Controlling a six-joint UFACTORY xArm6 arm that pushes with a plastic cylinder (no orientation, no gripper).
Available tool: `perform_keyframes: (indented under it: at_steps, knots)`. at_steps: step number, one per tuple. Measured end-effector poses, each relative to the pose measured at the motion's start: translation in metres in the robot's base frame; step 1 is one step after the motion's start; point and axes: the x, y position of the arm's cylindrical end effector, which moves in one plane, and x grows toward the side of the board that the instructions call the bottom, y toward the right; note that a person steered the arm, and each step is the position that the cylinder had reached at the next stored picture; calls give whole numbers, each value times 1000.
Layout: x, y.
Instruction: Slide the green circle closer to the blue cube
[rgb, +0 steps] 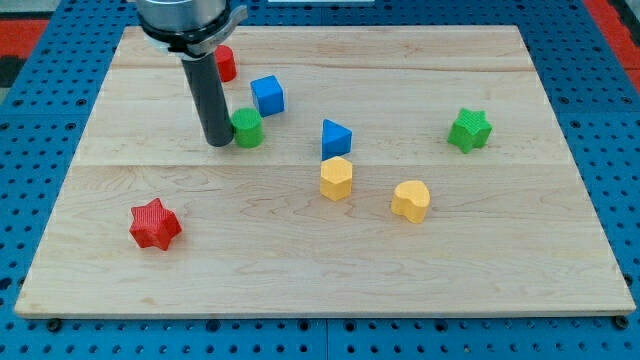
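The green circle (248, 128) lies on the wooden board (500, 260), just below and left of the blue cube (267, 95), with a small gap between them. My tip (218, 143) stands at the green circle's left side, touching or nearly touching it. The dark rod rises from there to the view's top.
A red block (226, 63) sits behind the rod near the top. A blue triangle (335, 137) and a yellow block (336, 178) lie near the centre, a yellow heart (410, 200) to their right, a green star (469, 129) at the right, a red star (154, 224) at the lower left.
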Motion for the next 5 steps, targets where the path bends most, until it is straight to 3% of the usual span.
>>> perform_keyframes:
  at_steps: [2,5]
  knots:
    - [-5,38]
    - [-19,51]
